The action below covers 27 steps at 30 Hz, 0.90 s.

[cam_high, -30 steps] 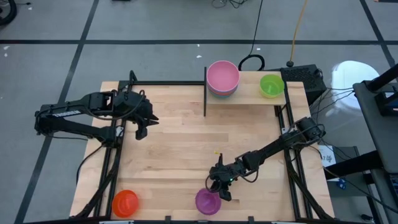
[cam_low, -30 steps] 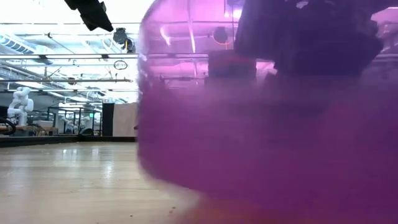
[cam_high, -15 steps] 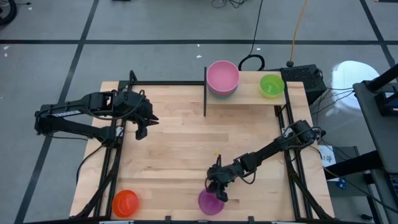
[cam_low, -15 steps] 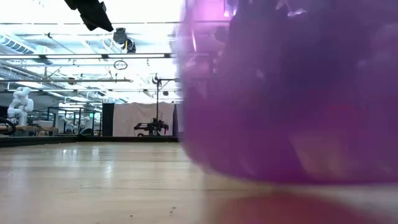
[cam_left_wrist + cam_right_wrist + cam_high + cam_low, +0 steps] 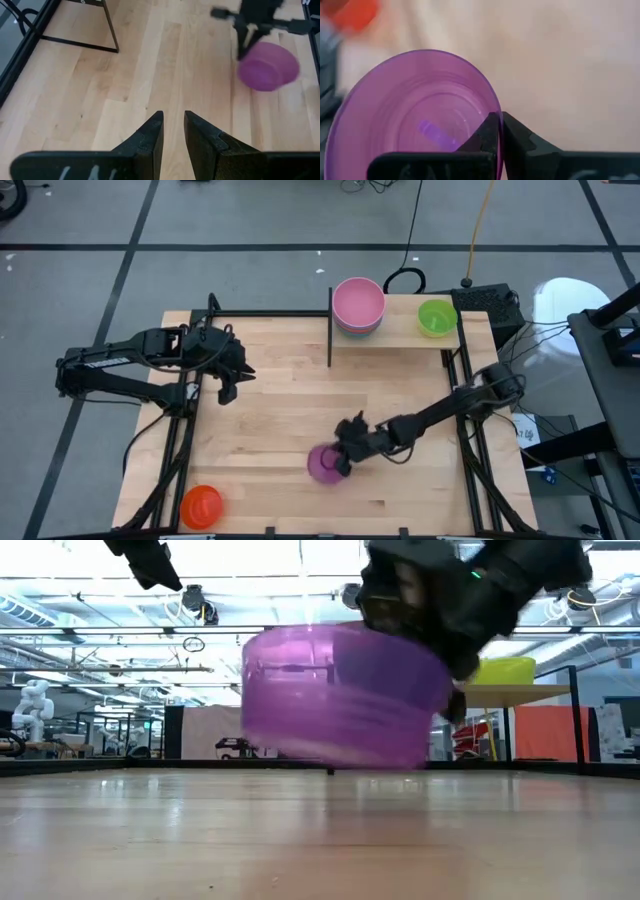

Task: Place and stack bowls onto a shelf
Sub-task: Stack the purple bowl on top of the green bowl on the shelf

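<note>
One purple bowl [image 5: 323, 463] hangs clear above open tabletop [image 5: 270, 420], rim pinched in the right gripper [image 5: 345, 458], with the shelf [image 5: 400, 330] toward one o'clock.

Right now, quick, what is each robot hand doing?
Left end effector: fingers slightly apart, holding nothing, above the table's left side.
Right end effector: closed on the purple bowl rim, lifted off the table.

Translucent purple bowl [image 5: 323, 464] pinched by dark right gripper [image 5: 344, 463]; pink bowl [image 5: 358, 302] topping a teal-edged stack, 1 lime-green bowl [image 5: 436, 317] on light-wood shelf [image 5: 400, 332]; orange-red bowl [image 5: 201, 505] on pale striped tabletop [image 5: 270, 410].
</note>
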Each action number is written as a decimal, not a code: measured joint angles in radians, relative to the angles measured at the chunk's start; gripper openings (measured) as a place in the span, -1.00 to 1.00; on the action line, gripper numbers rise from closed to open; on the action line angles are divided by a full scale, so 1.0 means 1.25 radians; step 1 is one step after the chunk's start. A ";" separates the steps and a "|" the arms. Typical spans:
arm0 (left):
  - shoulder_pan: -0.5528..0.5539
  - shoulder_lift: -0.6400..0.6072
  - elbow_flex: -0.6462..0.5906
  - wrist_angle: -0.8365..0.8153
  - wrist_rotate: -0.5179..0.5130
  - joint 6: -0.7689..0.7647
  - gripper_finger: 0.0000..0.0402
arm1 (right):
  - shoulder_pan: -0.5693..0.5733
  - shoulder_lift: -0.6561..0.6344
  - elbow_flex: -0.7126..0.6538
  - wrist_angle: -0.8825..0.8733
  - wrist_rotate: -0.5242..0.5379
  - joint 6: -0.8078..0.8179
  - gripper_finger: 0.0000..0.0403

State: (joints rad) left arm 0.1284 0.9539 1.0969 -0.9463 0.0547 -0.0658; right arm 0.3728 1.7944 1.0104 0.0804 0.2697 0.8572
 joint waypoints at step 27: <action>0.000 0.000 0.000 0.011 -0.001 -0.046 -0.60 | -0.032 -0.322 0.125 -0.428 0.942 -0.096 -1.00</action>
State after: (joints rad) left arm 0.1284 0.9540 1.0969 -0.9325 0.0540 -0.1234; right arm 0.3328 1.3918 1.1664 -0.4540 1.4470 0.7374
